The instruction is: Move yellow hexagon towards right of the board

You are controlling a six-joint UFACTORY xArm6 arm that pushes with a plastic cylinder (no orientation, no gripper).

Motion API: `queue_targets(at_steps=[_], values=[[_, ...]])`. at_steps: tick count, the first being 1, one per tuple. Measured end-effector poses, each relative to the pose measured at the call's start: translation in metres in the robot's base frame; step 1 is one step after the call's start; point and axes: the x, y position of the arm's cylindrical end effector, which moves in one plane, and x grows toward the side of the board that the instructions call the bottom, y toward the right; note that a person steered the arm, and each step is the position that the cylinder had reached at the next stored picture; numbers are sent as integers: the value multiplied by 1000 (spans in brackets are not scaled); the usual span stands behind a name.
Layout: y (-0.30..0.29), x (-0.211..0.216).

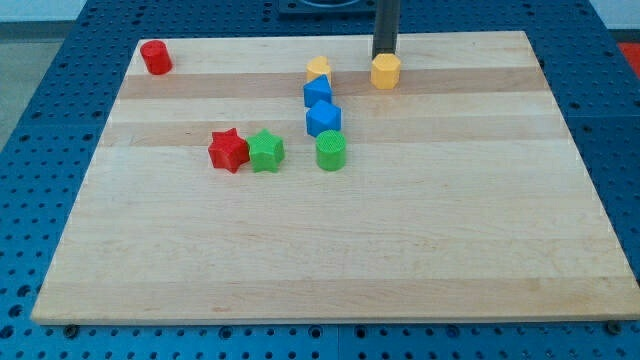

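My tip [384, 56] is a bare rod end with nothing to open or close, so this arm has no hand and clamps on nothing. It rests on the surface [330, 250] at the far edge, touching or just shy of the far-left corner of the yellow hexagon [386, 72]; which, I cannot tell.

The hexagon sits far on the board, slightly right of centre, with open wood all the way to its right. To its left, apart from it, a second yellow block [318, 69] heads a near-running column: blue block [317, 91], blue block [323, 118], green cylinder [331, 151].

I judge this the approach step, contact barely made. The next move calls for my tip to get squarely on the hexagon's left face, then sweep rightward.

The hexagon lies flat, compact, no long axis worth naming.
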Motion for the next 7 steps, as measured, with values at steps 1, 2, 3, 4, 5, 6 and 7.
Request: queue_targets(at_steps=[1,2,3,4,5,6,7], values=[[0,0],[-26,0],[-54,0],[-69,18],[-69,60],[-69,60],[-58,60]])
